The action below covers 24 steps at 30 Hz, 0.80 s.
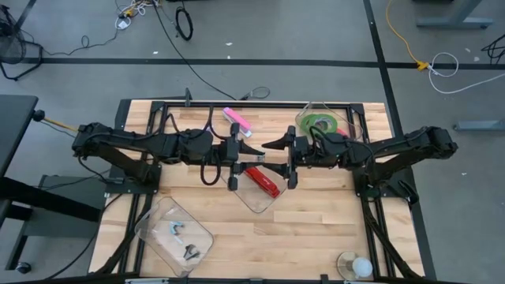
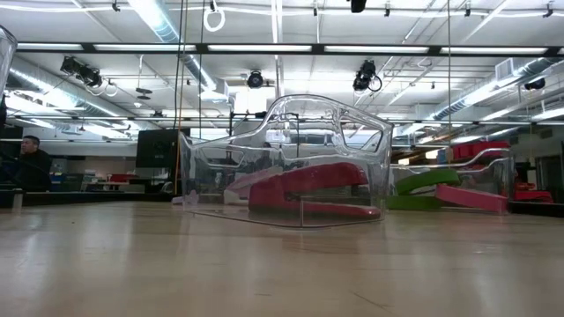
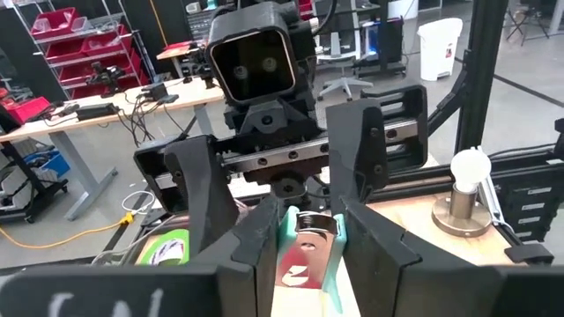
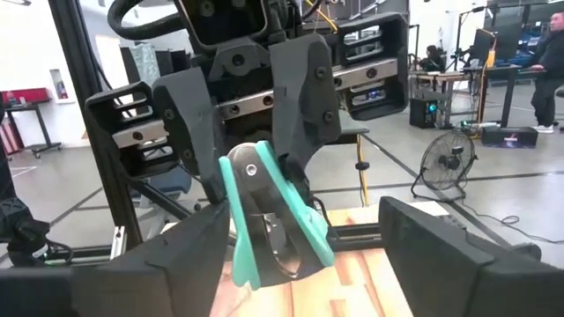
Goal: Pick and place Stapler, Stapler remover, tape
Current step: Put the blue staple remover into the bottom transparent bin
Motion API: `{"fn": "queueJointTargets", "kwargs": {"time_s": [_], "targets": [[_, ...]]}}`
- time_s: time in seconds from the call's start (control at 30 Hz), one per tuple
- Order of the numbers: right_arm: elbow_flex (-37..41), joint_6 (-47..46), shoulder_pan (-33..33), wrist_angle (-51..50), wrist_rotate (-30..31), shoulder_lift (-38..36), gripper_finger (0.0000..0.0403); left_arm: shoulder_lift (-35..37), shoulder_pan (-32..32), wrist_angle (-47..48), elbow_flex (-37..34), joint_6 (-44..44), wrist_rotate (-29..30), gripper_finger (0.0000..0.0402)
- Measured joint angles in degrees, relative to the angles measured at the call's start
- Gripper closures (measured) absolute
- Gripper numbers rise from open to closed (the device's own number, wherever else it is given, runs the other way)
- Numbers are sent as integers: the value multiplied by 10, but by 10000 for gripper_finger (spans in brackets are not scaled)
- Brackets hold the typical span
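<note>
A teal staple remover [image 4: 264,220] hangs in the air over the middle of the table, with my left gripper [image 3: 310,264] shut on it. Facing it from the right, my right gripper [image 4: 300,264] is open, its fingers standing wide on either side of the remover's free end. Below both, a red stapler [image 1: 267,181] lies in a clear container [image 2: 291,158]. Green tape [image 1: 319,122] lies in another clear container at the far right. Neither gripper shows in the low view. My left gripper pinches the staple remover's two teal handles [image 3: 286,236] between its two fingers, near the hinge end [image 4: 248,169]. The fingers come level from the table's left. The remover is lifted clear, and its other end sticks out toward my right gripper.
A pink and white oblong thing [image 1: 237,121] lies near the far edge. A clear container [image 1: 173,237] with small metal pieces stands at the near left. A white bulb on a stand [image 1: 359,266] is at the near right. The black frame [image 1: 371,197] borders the table.
</note>
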State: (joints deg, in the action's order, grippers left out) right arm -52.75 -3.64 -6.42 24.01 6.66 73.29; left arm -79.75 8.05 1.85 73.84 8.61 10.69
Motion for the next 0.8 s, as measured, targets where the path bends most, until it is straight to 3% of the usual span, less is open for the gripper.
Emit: {"fn": "queueJointTargets", "kwargs": {"time_s": [0.43, 0.8], "targets": [[0, -2, 0, -6, -1, -79, 114, 28, -2, 27, 0, -1, 16, 288], [0, 13, 0, -17, 34, -125, 122, 103, 5, 126, 0, -19, 6, 288]]}}
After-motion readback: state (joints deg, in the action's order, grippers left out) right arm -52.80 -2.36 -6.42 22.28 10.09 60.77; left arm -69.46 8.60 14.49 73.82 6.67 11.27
